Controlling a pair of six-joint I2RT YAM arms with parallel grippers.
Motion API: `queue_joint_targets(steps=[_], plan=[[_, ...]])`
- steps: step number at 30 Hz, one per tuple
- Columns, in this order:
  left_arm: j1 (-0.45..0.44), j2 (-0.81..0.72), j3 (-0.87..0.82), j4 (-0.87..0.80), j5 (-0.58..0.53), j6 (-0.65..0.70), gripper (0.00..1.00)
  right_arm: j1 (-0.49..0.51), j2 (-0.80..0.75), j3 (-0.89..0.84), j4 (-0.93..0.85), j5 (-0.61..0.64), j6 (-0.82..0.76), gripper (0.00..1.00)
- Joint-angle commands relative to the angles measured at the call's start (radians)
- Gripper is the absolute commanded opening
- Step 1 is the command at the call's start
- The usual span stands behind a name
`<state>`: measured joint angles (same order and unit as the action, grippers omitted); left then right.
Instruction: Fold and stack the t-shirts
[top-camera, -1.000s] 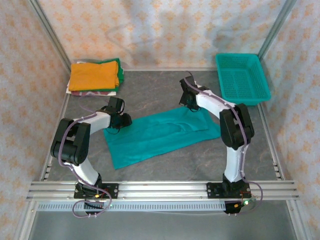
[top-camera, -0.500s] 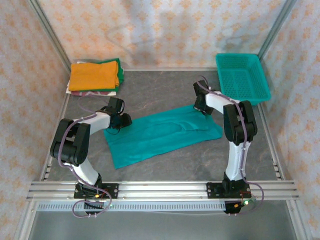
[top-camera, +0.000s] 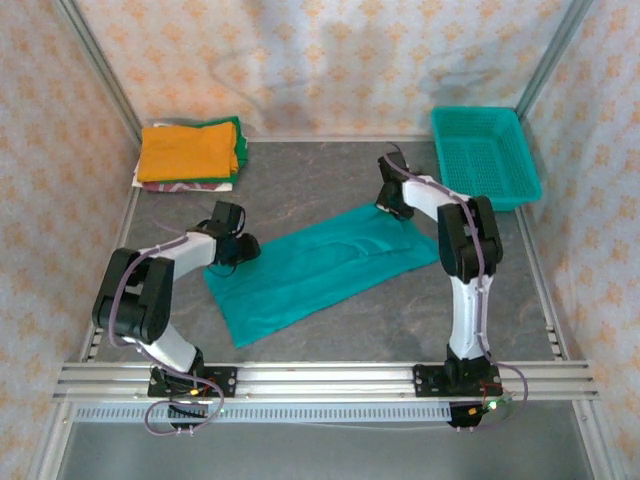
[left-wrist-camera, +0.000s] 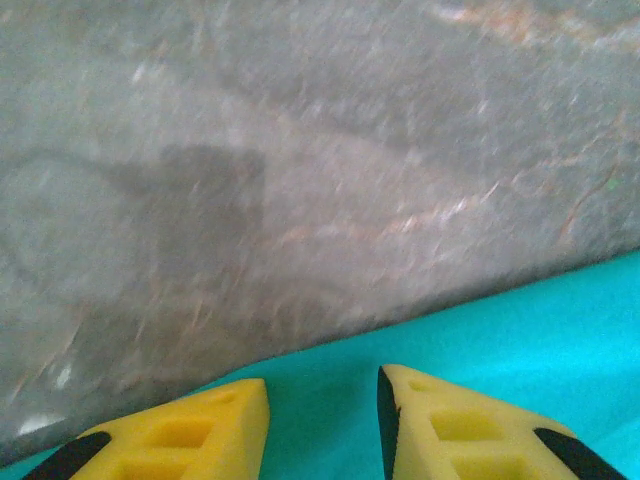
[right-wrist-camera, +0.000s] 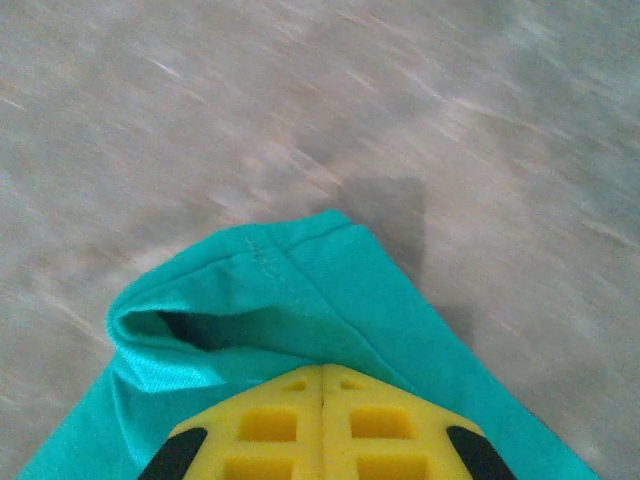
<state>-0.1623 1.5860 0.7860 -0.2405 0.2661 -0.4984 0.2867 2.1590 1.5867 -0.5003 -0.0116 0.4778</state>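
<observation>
I see the teal t-shirt (top-camera: 320, 265) lying as a long slanted strip across the middle of the surface (top-camera: 300, 180), mostly flat, with a soft ridge running along its length. Its far-right corner is lifted. There the hemmed edge curls into a small open loop, pinched in my right hand (right-wrist-camera: 322, 372), whose fingers meet on the cloth. In the far-left corner the folded shirts sit stacked: the orange t-shirt (top-camera: 188, 152) on top, the green t-shirt (top-camera: 238, 135) showing along its far-right edge, and the patterned t-shirt (top-camera: 190, 185) at the bottom.

Looked down from above, behind, over the whole table (top-camera: 330, 340); sat close at both wrists, sharing the teal t-shirt (top-camera: 320, 265).
</observation>
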Motion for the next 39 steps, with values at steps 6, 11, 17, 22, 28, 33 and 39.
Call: queue_joint_targets(steps=[6, 11, 17, 22, 28, 33, 39], plan=[[-0.004, -0.146, -0.054, -0.176, 0.007, -0.030, 0.35, 0.027, 0.342, 0.497, -0.010, -0.139, 0.046, 0.00], [-0.048, -0.196, -0.039, -0.220, -0.006, -0.010, 0.35, 0.038, 0.484, 0.969, -0.187, -0.226, 0.020, 0.02], [-0.036, -0.194, 0.005, -0.206, -0.061, 0.001, 0.37, 0.054, 0.214, 0.717, -0.217, -0.131, -0.016, 0.08], [-0.028, -0.084, 0.083, -0.185, -0.052, 0.023, 0.36, 0.067, -0.038, 0.281, -0.138, -0.160, 0.007, 0.14], [-0.028, 0.006, 0.117, -0.174, -0.070, 0.069, 0.36, 0.066, -0.230, -0.132, 0.109, -0.289, 0.117, 0.24], [-0.026, 0.052, 0.112, -0.157, -0.062, 0.071, 0.35, 0.065, -0.209, -0.174, 0.154, -0.362, 0.153, 0.21], [-0.028, 0.064, 0.100, -0.148, -0.061, 0.067, 0.35, 0.051, -0.151, -0.188, 0.239, -0.394, 0.215, 0.25]])
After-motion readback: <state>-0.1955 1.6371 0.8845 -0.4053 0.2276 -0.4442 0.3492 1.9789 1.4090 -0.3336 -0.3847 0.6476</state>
